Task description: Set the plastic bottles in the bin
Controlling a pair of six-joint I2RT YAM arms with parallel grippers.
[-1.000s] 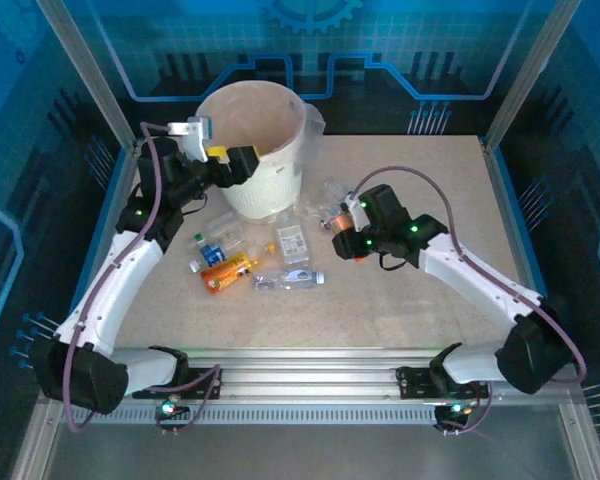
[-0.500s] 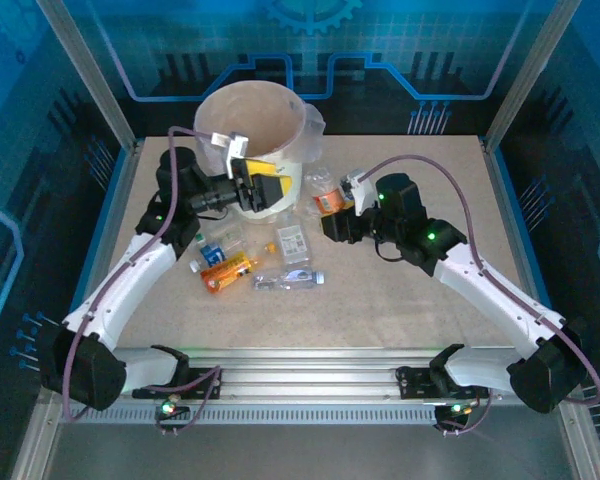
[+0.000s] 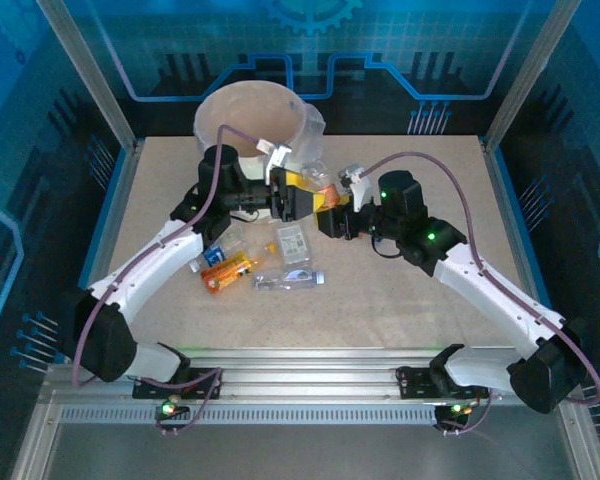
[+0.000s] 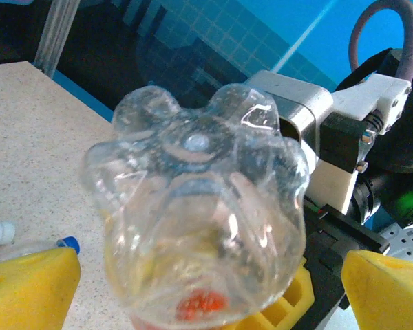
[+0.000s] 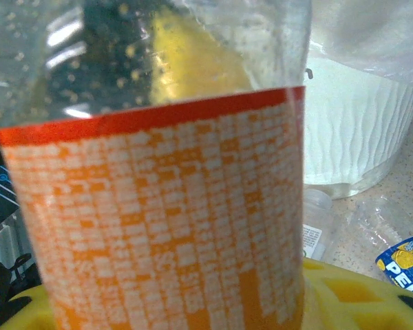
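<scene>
The right claw (image 3: 332,205) pinches an orange-labelled bottle (image 5: 158,206) near the bin (image 3: 248,112), its clear base inside the spread left claw (image 3: 305,195); a blue-labelled bottle (image 5: 403,264) on the desk (image 3: 400,290) reads "PE".

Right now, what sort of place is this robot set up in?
Probably a robot test cell in a lab, not a home: an aluminium frame with blue printed panels encloses a speckled table, and two arms are bolted to a rail at its near edge.
</scene>
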